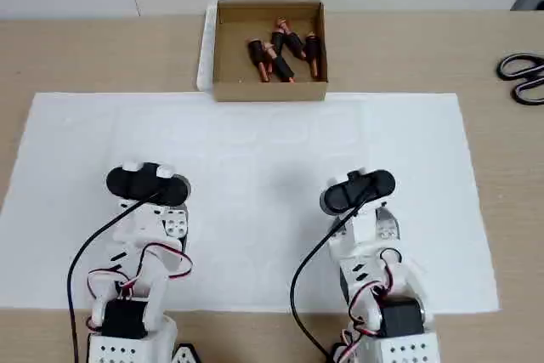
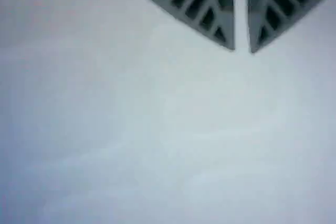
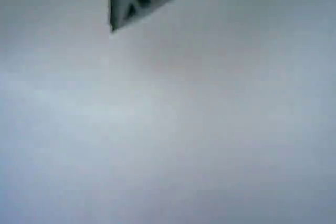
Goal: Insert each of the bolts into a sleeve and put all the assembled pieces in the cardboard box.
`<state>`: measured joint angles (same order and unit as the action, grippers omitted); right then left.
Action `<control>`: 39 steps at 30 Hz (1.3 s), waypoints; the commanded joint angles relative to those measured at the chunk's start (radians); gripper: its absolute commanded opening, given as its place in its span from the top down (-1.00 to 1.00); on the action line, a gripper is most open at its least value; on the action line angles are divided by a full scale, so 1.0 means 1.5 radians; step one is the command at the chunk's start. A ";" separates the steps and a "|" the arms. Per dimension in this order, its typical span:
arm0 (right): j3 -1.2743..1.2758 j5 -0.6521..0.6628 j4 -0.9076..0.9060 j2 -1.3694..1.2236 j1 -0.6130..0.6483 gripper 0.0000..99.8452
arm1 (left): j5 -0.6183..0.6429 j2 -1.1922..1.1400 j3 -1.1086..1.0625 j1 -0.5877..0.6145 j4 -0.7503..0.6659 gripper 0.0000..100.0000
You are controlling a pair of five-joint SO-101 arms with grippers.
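Cardboard box [image 1: 269,89]: one, brown, open-topped, upper centre of the high view. Holds assembled pieces [image 1: 280,50], black sleeves on copper-coloured bolts, about five (heaped and overlapping, so the count is uncertain). Left gripper [image 2: 241,45]: jaws nearly together, thin slit, holding nothing. Right gripper [image 3: 121,14]: cut off, opening cannot be told. Scissors [image 1: 520,76]: one pair, cropped at right edge.
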<state>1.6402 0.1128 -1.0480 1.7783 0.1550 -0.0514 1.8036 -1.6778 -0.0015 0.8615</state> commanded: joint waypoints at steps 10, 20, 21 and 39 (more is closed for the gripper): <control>-0.005 0.002 -0.009 0.004 -0.167 0.92 | -0.001 0.007 0.005 0.000 0.054 0.99; -0.005 0.004 -0.007 0.004 -0.171 0.91 | -0.004 0.007 0.005 0.000 0.051 0.99; -0.005 0.004 -0.007 0.004 -0.171 0.91 | -0.004 0.007 0.005 0.000 0.051 0.99; -0.005 0.004 -0.007 0.004 -0.171 0.91 | -0.004 0.007 0.005 0.000 0.051 0.99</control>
<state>1.6387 0.1128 -1.0572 1.7799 -0.0936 -0.0529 1.8036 -1.6778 -0.0015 0.9383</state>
